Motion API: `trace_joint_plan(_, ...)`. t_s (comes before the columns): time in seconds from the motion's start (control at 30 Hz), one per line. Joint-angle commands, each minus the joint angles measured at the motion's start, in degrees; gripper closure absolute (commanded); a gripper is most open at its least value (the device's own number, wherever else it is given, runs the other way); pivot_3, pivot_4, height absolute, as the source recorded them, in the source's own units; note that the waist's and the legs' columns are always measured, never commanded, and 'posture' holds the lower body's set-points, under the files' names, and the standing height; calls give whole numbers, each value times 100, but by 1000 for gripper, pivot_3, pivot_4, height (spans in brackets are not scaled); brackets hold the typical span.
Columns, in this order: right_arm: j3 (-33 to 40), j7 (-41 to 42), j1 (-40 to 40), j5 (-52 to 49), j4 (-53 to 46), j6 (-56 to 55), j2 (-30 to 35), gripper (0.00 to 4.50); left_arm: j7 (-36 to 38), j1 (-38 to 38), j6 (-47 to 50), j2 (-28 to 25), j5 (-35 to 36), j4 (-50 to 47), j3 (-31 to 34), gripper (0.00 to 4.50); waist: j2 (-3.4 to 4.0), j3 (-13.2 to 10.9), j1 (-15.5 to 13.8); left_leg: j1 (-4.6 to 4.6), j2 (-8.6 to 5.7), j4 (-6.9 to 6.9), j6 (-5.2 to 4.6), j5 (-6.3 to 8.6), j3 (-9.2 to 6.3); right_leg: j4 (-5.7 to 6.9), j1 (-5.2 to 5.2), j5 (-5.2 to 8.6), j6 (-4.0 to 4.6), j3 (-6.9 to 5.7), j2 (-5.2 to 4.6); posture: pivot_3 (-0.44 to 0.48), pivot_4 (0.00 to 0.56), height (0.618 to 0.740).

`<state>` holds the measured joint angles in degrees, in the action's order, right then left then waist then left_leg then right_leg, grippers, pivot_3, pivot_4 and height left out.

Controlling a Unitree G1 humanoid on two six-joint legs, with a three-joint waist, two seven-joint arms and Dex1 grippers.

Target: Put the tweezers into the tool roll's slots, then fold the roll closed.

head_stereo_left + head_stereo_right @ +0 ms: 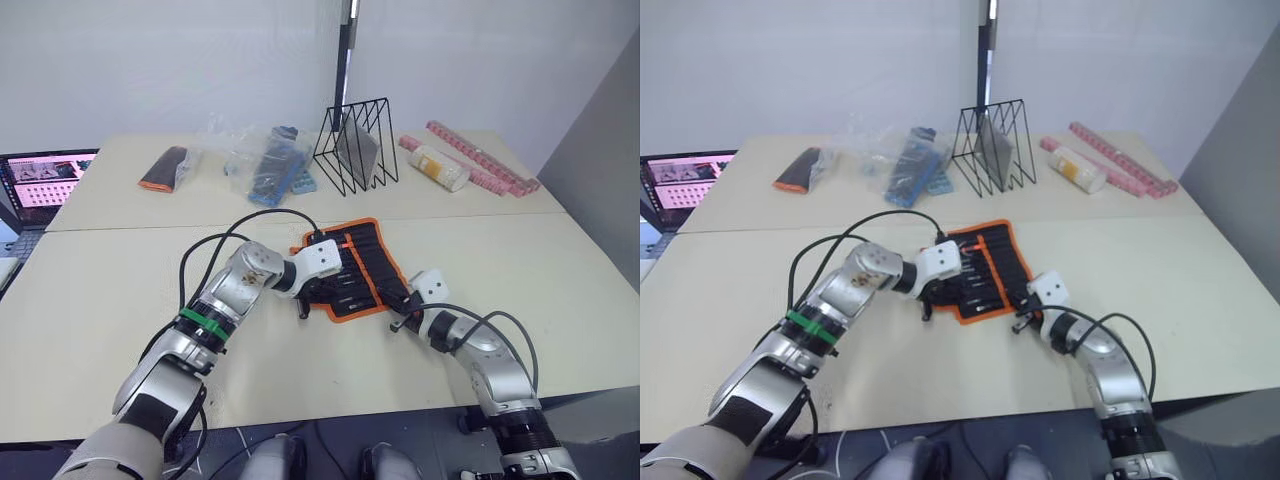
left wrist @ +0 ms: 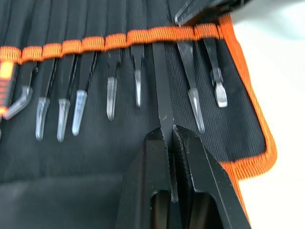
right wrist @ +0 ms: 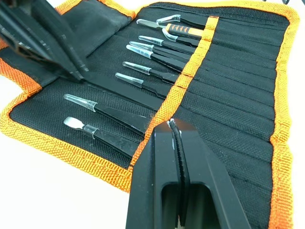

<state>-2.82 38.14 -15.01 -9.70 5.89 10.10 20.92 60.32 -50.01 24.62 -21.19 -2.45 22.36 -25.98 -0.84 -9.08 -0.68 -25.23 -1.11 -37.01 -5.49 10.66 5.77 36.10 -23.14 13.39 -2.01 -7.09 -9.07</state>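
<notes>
The tool roll (image 1: 362, 262) lies open on the table, black with orange binding. Several tweezers (image 3: 138, 81) with clear tip caps sit in its slots under the orange band (image 2: 143, 36). In the left wrist view my left gripper (image 2: 167, 132) is shut on one bare black tweezer (image 2: 163, 90), whose far end reaches under the band between two filled slots. From the head camera, that gripper (image 1: 303, 306) is at the roll's near left edge. My right gripper (image 3: 171, 125) is shut, its tips resting against the orange band at the roll's near right side (image 1: 400, 318).
A black wire rack (image 1: 357, 145) stands behind the roll. Clear bags of items (image 1: 268, 165) and a small black-and-orange pouch (image 1: 165, 168) lie at the back left. A white bottle (image 1: 440, 168) and pink strips (image 1: 480, 155) are at the back right, a laptop (image 1: 45, 180) far left.
</notes>
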Motion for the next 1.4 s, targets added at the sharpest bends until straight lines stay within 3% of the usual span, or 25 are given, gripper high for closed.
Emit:
trace_joint_plan(0.03,-143,13,165,83,83,150,9,4500,148,-185,23,8,-13,-78,55,4467,0,0,1,0,0,0,0,0,0,1,0,0,0,0,0,0,150,704)
trace_joint_plan(0.23,-156,9,138,87,116,151,-14,4500,153,-258,-39,206,-17,24,63,4467,0,0,1,0,1,-2,3,-2,0,1,-1,0,0,0,0,0,150,704)
trace_joint_plan(0.77,-294,-12,221,138,122,213,-66,4500,-742,-887,-1237,1348,-326,1947,210,4467,-2,0,1,-3,7,-32,-51,30,-1,8,1,-1,-1,0,20,0,150,704)
trace_joint_plan(1.03,-304,-30,227,123,121,227,-65,4500,-648,-897,-1304,1385,-384,2046,306,4467,-2,0,4,-3,7,-65,-71,45,-2,8,1,-7,-12,-5,-4,0,150,704)
trace_joint_plan(1.23,-285,-1,205,132,90,197,-25,4500,-492,-688,-903,1031,-193,1220,604,2439,-1,0,41,-9,4,-73,-79,50,0,10,-1,-10,-16,-5,-10,0,150,704)
trace_joint_plan(1.4,-166,107,141,-11,-314,305,122,4500,-498,-439,-171,571,93,-39,1061,786,0,0,74,-11,4,-72,-59,39,-1,11,-3,-10,-17,-5,-10,0,150,704)
